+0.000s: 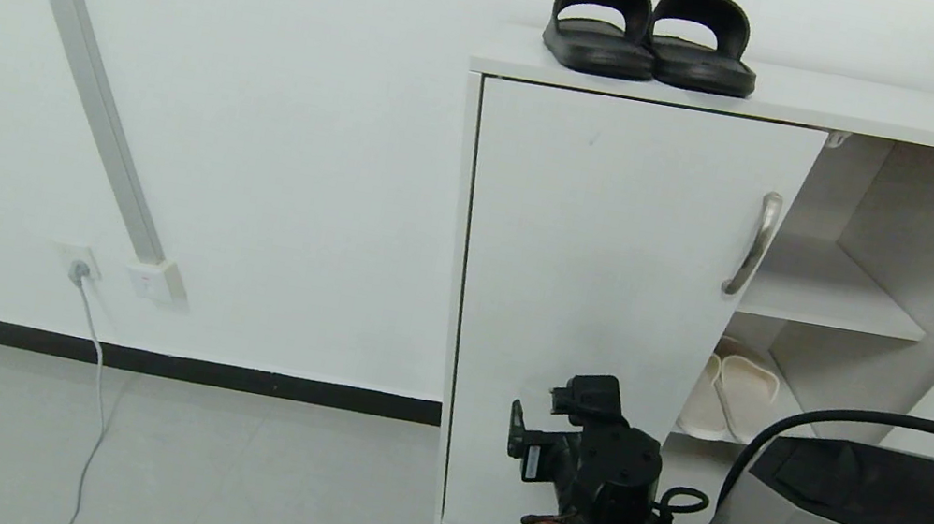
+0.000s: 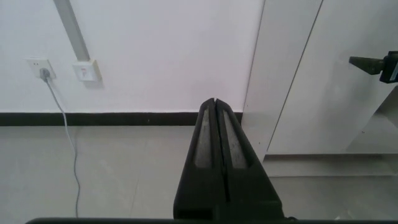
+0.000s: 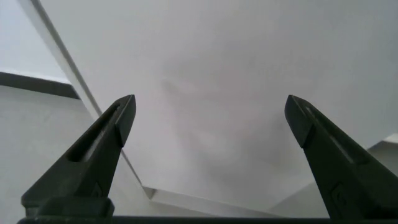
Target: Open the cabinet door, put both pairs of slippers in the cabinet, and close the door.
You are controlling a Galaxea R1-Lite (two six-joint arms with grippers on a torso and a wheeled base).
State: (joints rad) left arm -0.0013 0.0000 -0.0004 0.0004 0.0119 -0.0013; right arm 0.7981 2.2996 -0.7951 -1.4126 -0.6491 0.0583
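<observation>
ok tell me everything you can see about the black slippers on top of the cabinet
The pair of matte black slide slippers looks like moulded rubber or foam. Each has one wide arched strap with the pale wall showing through under it, and a thick sole with a finely ridged edge. They stand upright on their soles, side by side with their inner edges touching, on the flat top of the white cabinet, towards its left end. Nothing else touches them.

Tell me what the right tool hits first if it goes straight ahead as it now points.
Most likely the flat face of the cabinet door, straight ahead of the open right tool. It would strike the lower panel, away from the handle; how far off is unclear.
</observation>
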